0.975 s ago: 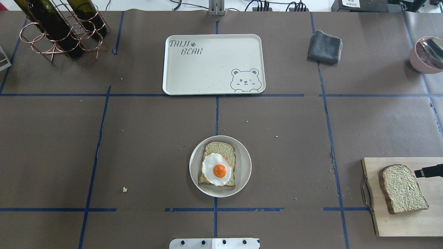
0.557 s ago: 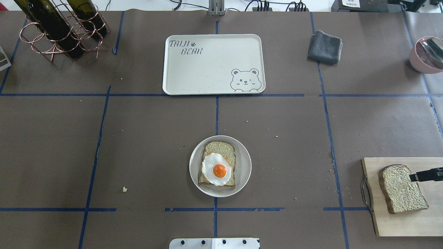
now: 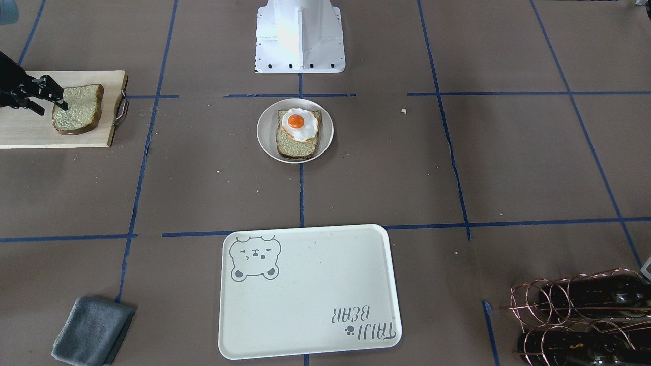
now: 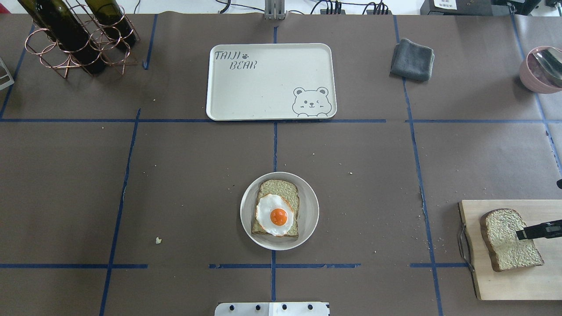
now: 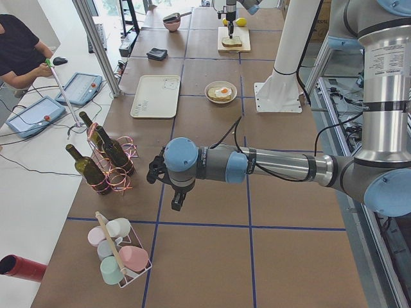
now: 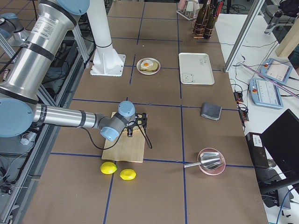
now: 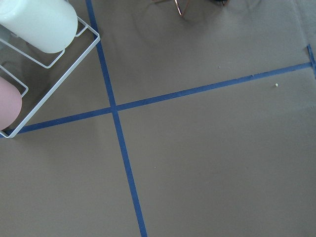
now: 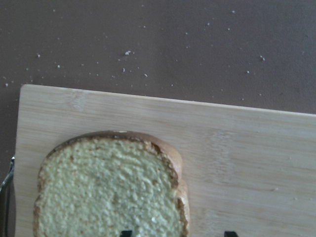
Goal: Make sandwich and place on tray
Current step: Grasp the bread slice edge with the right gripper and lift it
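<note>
One tan bread slice [image 4: 505, 248] lies on the wooden cutting board [image 4: 505, 285] at the near right. My right gripper [image 3: 52, 109] hangs open just over that slice's outer edge. In the right wrist view its two fingertips [image 8: 127, 232] straddle the slice's crust [image 8: 178, 173]. A second bread slice [image 4: 281, 188], with the fried egg [image 4: 274, 215] on top, sits on the round plate [image 4: 311, 210] at the table's middle. The cream tray [image 4: 263, 87] lies beyond it, bare. My left gripper [image 5: 173, 199] hovers over bare table far to the left; it is open.
A grey cloth [image 4: 412, 59] lies right of the tray. A copper rack with wine bottles [image 4: 74, 39] stands at the far left, a pink bowl with a spoon [image 4: 540, 70] at the far right. Two lemons [image 6: 108, 168] lie beside the board. A mug rack [image 5: 119, 256] stands near the left arm.
The right gripper's finger has slid a little further in over the slice on the board and toward the table's near edge. Everything else has stayed put.
</note>
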{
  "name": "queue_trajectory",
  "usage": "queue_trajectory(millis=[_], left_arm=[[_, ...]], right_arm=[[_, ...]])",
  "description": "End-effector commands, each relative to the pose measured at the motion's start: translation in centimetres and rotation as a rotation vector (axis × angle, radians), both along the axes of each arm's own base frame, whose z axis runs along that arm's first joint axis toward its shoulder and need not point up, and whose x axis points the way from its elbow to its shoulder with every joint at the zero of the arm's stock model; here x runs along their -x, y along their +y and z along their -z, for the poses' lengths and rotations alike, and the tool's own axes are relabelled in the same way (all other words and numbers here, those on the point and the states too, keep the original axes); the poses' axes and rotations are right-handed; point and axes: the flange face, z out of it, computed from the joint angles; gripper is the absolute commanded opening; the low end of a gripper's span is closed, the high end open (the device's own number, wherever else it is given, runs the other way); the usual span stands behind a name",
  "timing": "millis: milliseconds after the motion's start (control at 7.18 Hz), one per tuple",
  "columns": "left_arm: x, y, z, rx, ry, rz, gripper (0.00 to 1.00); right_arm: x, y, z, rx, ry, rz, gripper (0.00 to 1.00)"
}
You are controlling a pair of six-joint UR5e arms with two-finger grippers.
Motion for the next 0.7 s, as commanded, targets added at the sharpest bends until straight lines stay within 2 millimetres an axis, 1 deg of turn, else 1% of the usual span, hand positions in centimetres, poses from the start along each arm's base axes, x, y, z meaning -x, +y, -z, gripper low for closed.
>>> queue_trajectory(millis=[0,139,278,557], left_arm=[[0.01,0.00,-0.01,-0.001,-0.001,-0.001,1.00],[0.01,0.00,-0.01,-0.001,-0.001,-0.001,1.00],[0.01,0.00,-0.01,-0.001,-0.001,-0.001,1.00],[0.01,0.00,-0.01,-0.001,-0.001,-0.001,1.00]], right_arm=[[0.05,0.14,-0.28,0.005,0.003,0.004,0.32],[0.04,0.16,-0.33,0.006,0.002,0.005,0.14],[0.03,0.18,-0.41,0.007,0.003,0.005,0.00],[-0.01,0.22,-0.09,-0.004,-0.016,0.006,0.00]])
